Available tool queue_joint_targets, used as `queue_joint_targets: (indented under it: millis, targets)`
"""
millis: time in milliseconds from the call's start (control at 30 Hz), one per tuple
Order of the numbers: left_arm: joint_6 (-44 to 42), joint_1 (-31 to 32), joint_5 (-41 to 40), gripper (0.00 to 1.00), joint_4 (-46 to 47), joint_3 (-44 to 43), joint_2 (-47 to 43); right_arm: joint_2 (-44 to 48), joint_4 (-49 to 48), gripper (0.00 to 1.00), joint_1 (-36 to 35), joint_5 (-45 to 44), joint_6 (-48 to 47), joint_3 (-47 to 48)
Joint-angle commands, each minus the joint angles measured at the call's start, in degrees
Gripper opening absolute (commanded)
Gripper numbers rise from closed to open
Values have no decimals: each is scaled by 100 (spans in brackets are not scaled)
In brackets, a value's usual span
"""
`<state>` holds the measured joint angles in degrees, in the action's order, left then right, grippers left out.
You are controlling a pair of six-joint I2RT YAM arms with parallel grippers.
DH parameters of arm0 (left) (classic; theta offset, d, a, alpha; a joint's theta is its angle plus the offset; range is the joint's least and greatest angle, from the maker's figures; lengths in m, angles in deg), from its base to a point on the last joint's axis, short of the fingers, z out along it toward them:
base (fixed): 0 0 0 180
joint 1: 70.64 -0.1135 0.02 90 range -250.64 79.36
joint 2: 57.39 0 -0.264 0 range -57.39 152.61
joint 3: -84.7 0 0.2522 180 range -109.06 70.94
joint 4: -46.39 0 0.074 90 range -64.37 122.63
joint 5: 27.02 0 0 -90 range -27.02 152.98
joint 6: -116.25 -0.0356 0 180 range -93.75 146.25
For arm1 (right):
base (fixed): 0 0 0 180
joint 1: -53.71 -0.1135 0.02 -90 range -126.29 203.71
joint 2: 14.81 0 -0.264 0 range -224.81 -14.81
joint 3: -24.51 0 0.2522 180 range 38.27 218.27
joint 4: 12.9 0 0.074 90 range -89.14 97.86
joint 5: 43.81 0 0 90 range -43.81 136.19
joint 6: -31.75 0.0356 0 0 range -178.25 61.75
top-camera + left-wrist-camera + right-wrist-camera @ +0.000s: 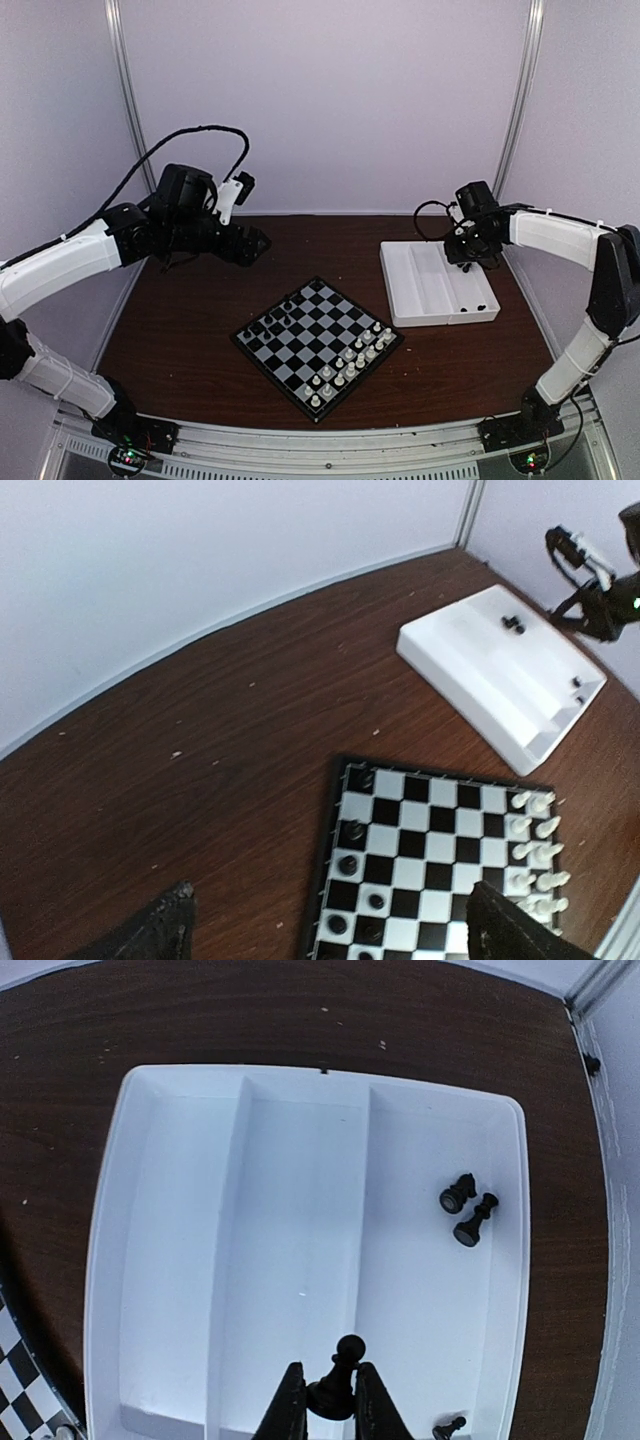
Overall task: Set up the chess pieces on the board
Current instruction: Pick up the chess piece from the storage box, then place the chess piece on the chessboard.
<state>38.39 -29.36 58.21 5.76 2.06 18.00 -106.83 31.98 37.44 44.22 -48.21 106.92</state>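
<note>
The board [317, 343] lies at the table's middle, with several black chess pieces [268, 324] on its left side and white chessmen [350, 365] on its right. My right gripper [328, 1390] is shut on a black pawn [338, 1380] and holds it above the white tray [300, 1250]. Four more black pieces lie in the tray's right compartment: two together [466, 1208] at the rear and two at the front. My left gripper [330, 925] is open and empty, high over the board's left edge [330, 860]. In the top view it hangs at the left rear [245, 243].
The white tray [437, 283] sits right of the board, its left and middle compartments bare. White walls and metal posts enclose the table. Bare brown tabletop [180, 330] lies left of the board.
</note>
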Motion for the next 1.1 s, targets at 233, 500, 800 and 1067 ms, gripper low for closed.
queue_joint_targets:
  millis: [233, 500, 800, 1067]
  targets:
    - [2069, -217, 3197, 84, 2722, -350, 1458, 1051, -1049, 13, -943, 1506, -932, -557]
    - [2996, -217, 4117, 75, 3143, -1471, 2688, 1145, -1285, 14, -1095, 2878, -933, -464]
    - [4071, -201, 5196, 63, 3476, -2597, 3935, 805, -1276, 13, -1283, 3584, -1127, -237]
    - [4587, -81, 5762, 57, 3490, -2998, 4494, 557, -1163, 13, -1334, 3911, -1236, -128]
